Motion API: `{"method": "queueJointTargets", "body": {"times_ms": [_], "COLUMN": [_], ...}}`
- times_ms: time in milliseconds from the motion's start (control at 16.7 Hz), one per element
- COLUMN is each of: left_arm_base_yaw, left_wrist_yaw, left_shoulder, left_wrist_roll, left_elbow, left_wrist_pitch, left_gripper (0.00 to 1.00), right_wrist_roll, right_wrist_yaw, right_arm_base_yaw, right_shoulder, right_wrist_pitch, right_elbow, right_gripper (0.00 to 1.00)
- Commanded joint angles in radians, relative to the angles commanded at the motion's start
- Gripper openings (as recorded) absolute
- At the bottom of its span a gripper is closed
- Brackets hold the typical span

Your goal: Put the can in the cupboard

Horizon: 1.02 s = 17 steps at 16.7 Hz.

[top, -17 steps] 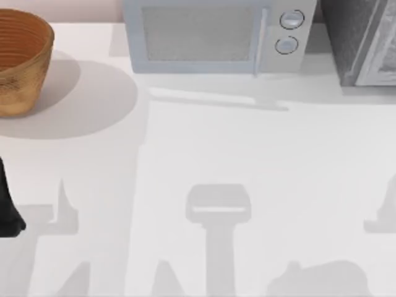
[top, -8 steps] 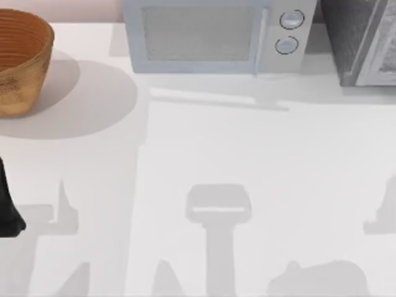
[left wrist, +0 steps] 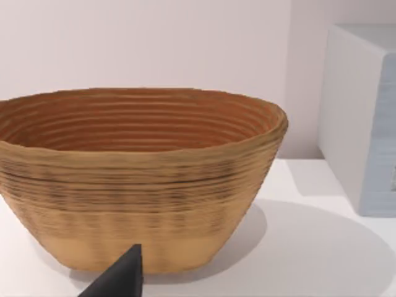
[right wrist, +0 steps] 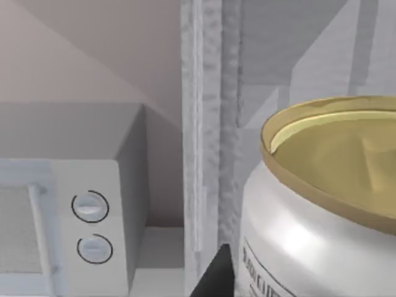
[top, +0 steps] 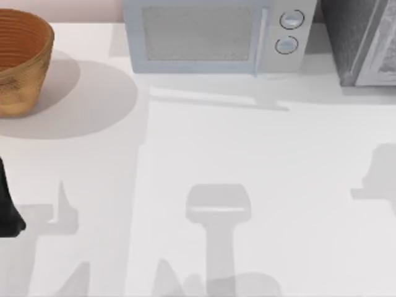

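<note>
1. My right gripper carries the can (right wrist: 322,204), a small white cylindrical tin with a dull gold round lid and dark print on its side. It looms right against my right wrist camera, upright with the lid up, one dark fingertip (right wrist: 216,275) beside its wall. I judge the fingers closed around it, since nothing else seems to support it there.

2. I hold the can facing the cupboard (right wrist: 213,124), the tall cabinet with a dark grey speckled side and a pale grey framed door panel. From above, the cupboard (top: 365,40) stands at the table's far right corner.

3. The door edge looks ajar, though I cannot tell how far, nor see any shelf inside. I keep the can upright so it can be set down on its base.

4. The light grey microwave with two round knobs (top: 213,37) stands just left of the cupboard, close enough that I judge my approach must stay clear of it.

5. My left arm (top: 7,207) is parked at the table's left edge, one dark fingertip (left wrist: 120,278) towards the woven tan basket (left wrist: 139,179). I cannot tell its opening.

6. The white table (top: 247,154) lies bare in the middle.
</note>
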<state>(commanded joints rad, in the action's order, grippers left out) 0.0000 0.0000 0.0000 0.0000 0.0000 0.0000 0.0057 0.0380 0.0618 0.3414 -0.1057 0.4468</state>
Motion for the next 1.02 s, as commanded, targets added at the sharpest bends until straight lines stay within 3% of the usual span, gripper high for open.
{"method": "queueJointTargets", "body": {"times_ms": [1020], "left_arm_base_yaw": [0.0], "left_wrist_yaw": [0.0], "left_shoulder": [0.0], "left_wrist_roll": [0.0], "left_elbow": [0.0], "left_wrist_pitch": [0.0], "left_gripper": [1.0], "right_wrist_roll": [0.009], "right_wrist_yaw": [0.121], "right_arm_base_yaw": [0.072], "right_shoulder": [0.674], "right_wrist_pitch": [-0.215], "right_elbow": [0.884], "right_gripper": [0.0]}}
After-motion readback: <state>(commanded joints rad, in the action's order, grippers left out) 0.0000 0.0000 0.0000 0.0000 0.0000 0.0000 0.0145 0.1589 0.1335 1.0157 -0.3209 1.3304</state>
